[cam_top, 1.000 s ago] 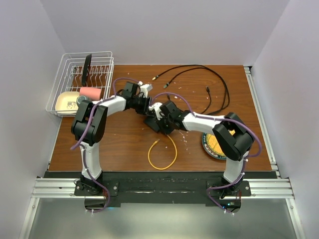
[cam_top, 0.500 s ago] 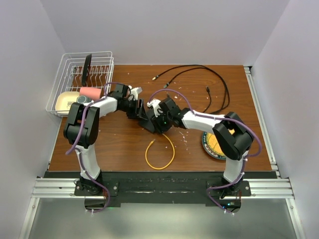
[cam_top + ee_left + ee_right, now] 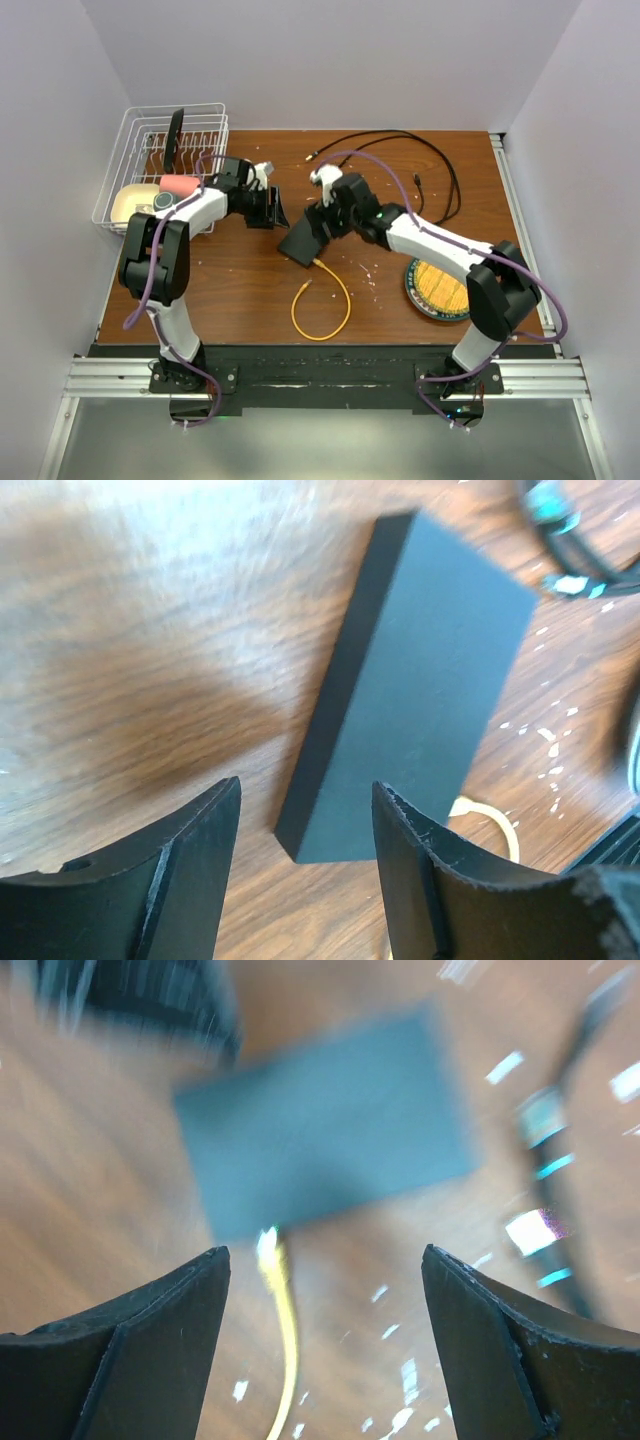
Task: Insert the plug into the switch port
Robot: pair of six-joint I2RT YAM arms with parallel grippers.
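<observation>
Pale walls close in a brown wooden table (image 3: 230, 290), and I start with what holds things. At the far left corner sits a white wire rack (image 3: 205, 107). Inside it a flat black piece (image 3: 175, 140) stands upright toward the far side, a pink cup (image 3: 180, 186) lies on its side nearer to me, and a cream-coloured item (image 3: 135, 205) rests at the near left corner with a small round dark thing (image 3: 165, 203) just beside it; I cannot tell what either of those is. A round yellow-and-dark plate (image 3: 440, 290) lies at the near right, partly under the right arm, and I see nothing on it. The switch (image 3: 305, 240) lies flat near the middle of the table, turned at an angle, between the two arms. The left gripper (image 3: 275, 210) hovers just to its left with its fingers apart and nothing between them. The right gripper (image 3: 318, 220) hangs over the switch's far corner, fingers spread wide and likewise holding nothing. A yellow cable (image 3: 322, 300) loops on the wood on the near side, and its plug (image 3: 315, 262) meets the switch's near edge; the right wrist view is too blurred to show whether it is seated. Black cables (image 3: 400, 145) trail across the far right.
</observation>
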